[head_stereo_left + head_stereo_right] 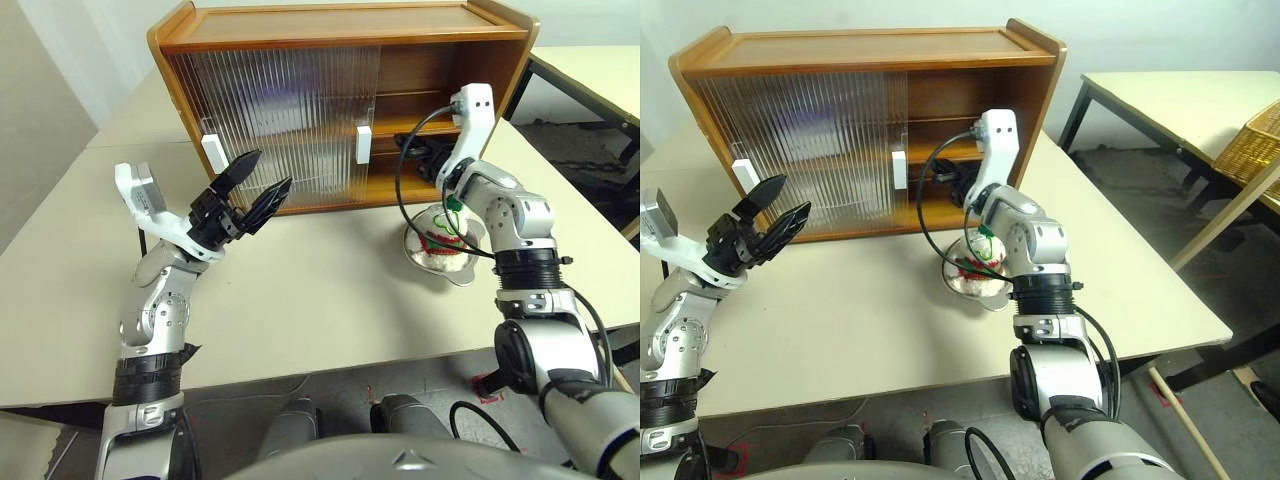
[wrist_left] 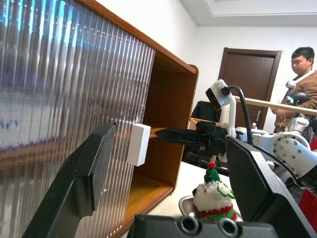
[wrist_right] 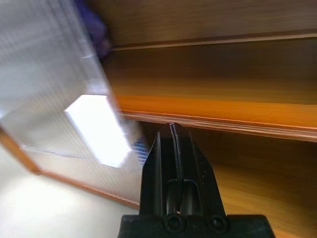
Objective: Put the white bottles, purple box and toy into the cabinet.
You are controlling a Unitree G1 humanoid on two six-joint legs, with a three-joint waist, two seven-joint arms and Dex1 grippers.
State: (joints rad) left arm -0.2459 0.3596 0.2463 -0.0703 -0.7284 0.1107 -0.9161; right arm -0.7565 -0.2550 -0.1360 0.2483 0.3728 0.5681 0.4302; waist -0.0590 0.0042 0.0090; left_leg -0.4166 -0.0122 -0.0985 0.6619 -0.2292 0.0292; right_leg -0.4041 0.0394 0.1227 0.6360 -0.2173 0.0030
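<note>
The cabinet (image 1: 340, 25) stands at the table's far side with both ribbed sliding doors drawn to the left, leaving its right part open. My right gripper (image 1: 403, 142) is shut and empty, level at the open part just right of the right door's white handle (image 1: 364, 145). The toy (image 1: 440, 243) sits in a metal bowl (image 1: 468, 272) on the table under my right forearm. My left gripper (image 1: 270, 170) hangs open and empty in front of the doors. A purple box (image 3: 93, 25) shows on the upper shelf behind the door edge. The white bottles are hidden behind the doors.
The second white handle (image 1: 212, 152) sits at the left door's edge. Another table (image 1: 1180, 100) and a wicker basket (image 1: 1250, 135) stand to the right. A person (image 2: 299, 84) is in the background of the left wrist view.
</note>
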